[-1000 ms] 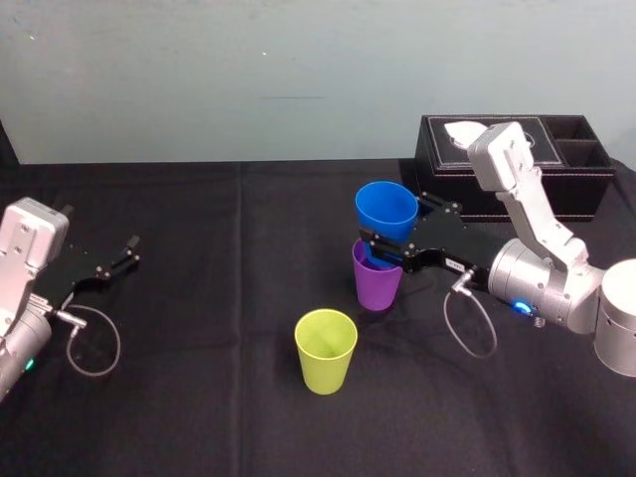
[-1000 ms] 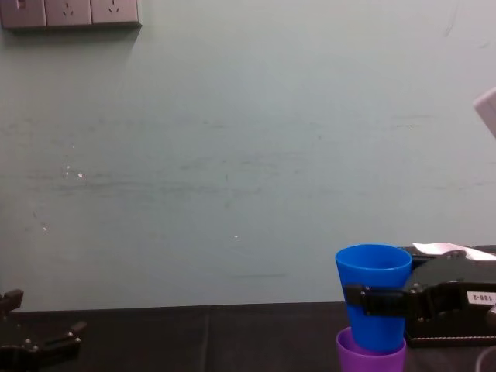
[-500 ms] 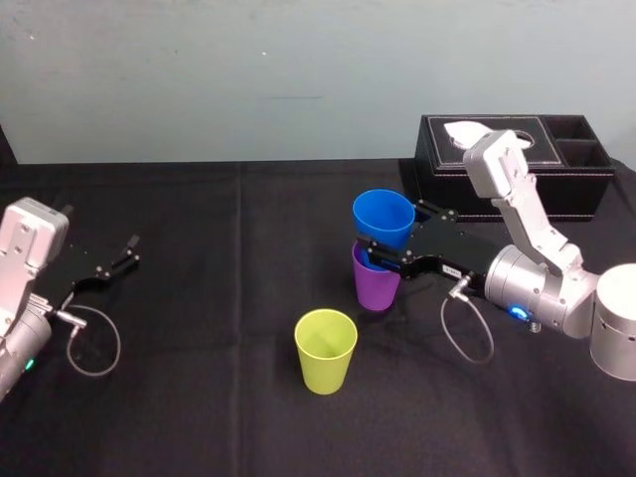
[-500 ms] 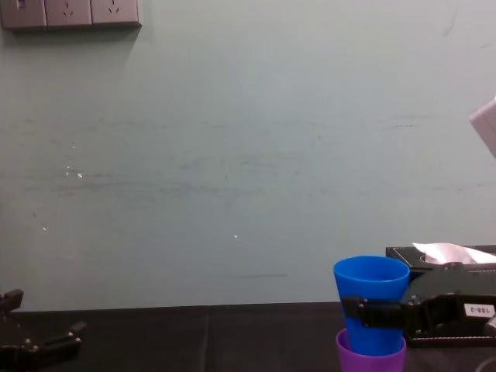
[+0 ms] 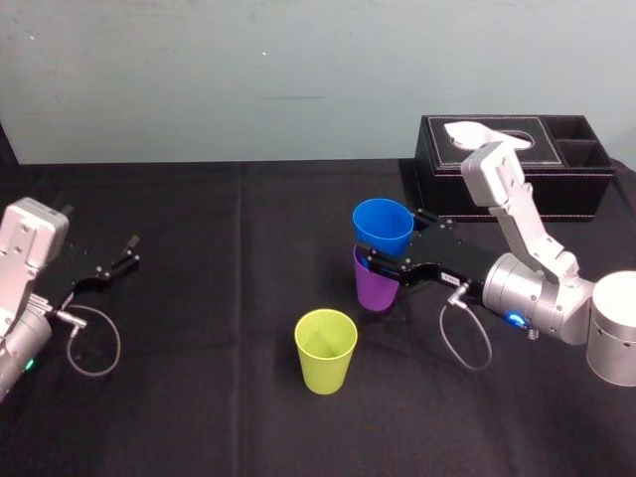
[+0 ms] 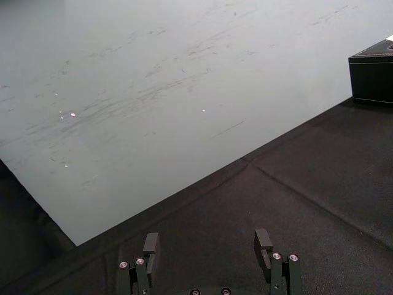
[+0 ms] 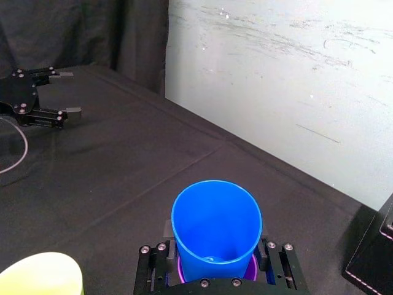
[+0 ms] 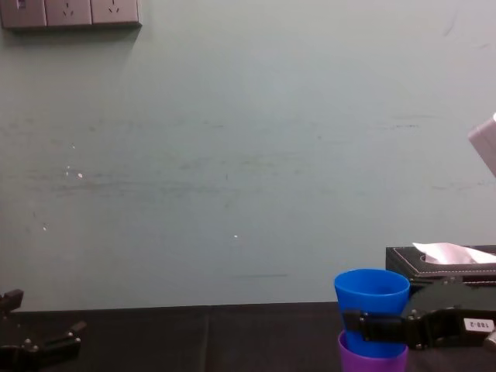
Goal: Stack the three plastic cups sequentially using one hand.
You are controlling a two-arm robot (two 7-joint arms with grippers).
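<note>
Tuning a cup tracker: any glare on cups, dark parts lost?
Head view: no obvious glare on the blue cup, purple cup or green cup; the right end effector blends into the black cloth. Left wrist view: so does the left end effector.

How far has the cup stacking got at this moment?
Nearly done: the blue cup sits partly inside the purple cup, which stands on the black table. In hand: the right hand is shut on the blue cup, not yet released. Left: the yellow-green cup stands alone nearer the robot, unstacked. The left hand rests open at the table's left side.
</note>
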